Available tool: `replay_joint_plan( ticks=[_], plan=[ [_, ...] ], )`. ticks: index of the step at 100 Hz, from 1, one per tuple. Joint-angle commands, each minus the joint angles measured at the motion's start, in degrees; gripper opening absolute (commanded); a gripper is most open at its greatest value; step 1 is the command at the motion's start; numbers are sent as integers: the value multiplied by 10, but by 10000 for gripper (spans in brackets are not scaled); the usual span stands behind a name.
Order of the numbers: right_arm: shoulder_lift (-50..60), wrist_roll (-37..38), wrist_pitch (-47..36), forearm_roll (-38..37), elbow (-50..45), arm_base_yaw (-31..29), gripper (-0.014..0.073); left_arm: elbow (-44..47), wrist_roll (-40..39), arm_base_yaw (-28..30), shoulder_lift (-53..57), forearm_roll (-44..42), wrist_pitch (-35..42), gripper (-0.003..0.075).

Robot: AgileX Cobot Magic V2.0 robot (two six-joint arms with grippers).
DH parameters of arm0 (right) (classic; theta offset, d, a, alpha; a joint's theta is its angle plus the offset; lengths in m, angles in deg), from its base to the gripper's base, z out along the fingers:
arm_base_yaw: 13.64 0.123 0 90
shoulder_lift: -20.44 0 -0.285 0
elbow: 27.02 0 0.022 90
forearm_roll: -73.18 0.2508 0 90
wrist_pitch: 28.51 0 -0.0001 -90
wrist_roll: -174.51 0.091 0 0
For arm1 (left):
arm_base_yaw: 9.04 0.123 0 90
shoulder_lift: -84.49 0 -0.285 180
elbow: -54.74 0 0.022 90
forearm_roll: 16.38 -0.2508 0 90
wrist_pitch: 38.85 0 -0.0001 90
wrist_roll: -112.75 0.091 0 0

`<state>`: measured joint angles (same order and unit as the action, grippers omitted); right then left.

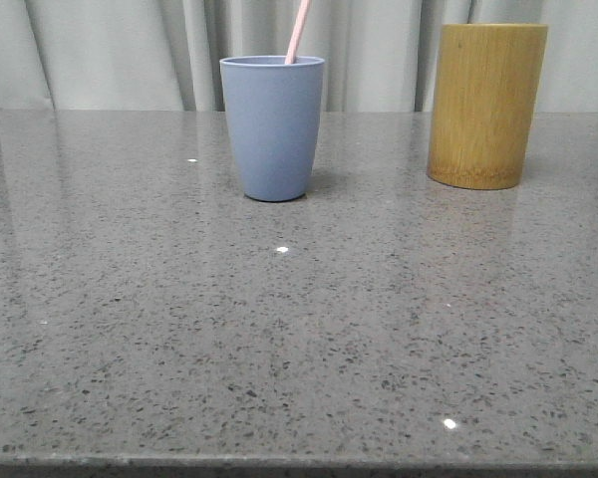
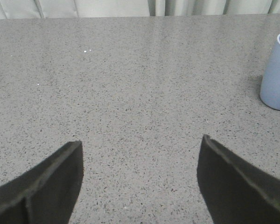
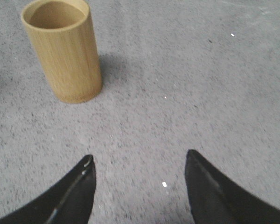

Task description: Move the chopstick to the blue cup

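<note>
The blue cup (image 1: 273, 126) stands upright at the back middle of the grey speckled table. A pale pink chopstick (image 1: 298, 30) sticks up out of it, leaning right; only its top end shows. The cup's side also shows in the left wrist view (image 2: 276, 72). My left gripper (image 2: 141, 140) is open and empty above bare table, to the left of the cup. My right gripper (image 3: 139, 158) is open and empty above bare table, in front of the bamboo holder (image 3: 63, 49). Neither gripper shows in the front view.
The tall yellow-brown bamboo holder (image 1: 485, 105) stands upright at the back right; its inside looks empty in the right wrist view. Pale curtains (image 1: 110, 50) hang behind the table. The table's front edge (image 1: 299, 464) runs along the bottom of the front view.
</note>
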<state>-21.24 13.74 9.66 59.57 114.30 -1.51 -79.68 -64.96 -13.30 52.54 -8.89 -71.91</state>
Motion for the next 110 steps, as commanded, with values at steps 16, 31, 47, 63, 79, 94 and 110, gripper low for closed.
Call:
replay_joint_plan(
  ticks=[16, 31, 47, 63, 79, 94, 110],
  plan=[
    [60, -1, -1, -14, 3, -3, 435, -15, -2, 1, -3, 3, 45, 492],
    [63, -1, 8, -17, 3, -3, 340, -15, -2, 1, -3, 3, 45, 490],
    [63, -1, 11, -17, 3, -3, 92, -15, -2, 1, -3, 3, 45, 362],
    [63, -1, 11, -17, 3, -3, -64, -15, -2, 1, -3, 3, 45, 78],
    [63, -1, 13, -17, 3, -3, -67, -15, -1, 1, -3, 3, 45, -19],
    [63, -1, 13, -17, 3, -3, -67, -15, -1, 1, -3, 3, 45, -19],
    [63, -1, 13, -17, 3, -3, -67, -15, -1, 1, -3, 3, 45, -19]
  ],
)
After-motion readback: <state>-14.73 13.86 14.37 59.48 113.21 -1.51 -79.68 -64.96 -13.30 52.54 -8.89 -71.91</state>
